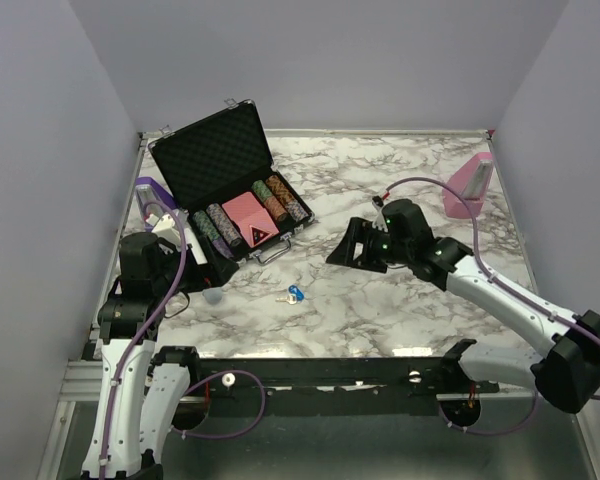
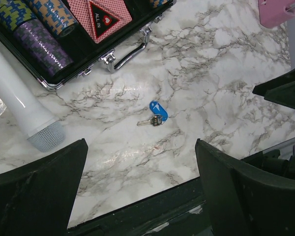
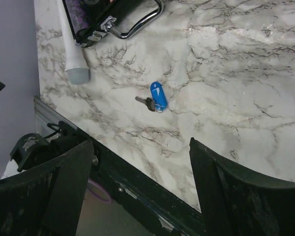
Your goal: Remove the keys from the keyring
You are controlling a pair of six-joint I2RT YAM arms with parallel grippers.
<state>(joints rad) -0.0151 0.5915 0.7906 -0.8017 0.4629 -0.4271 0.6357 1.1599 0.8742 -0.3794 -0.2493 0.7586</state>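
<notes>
The key and keyring lie joined on bare table, 5 o'clock of the case, near the front edge. Fingers wide apart, the left gripper hangs at their 10 o'clock, the right gripper at 2.

We see the blue oval keyring lying flat, the small silver key on its ring, pointing toward nine o'clock.

Open poker chip case, white microphone, pink object, marble table
</notes>
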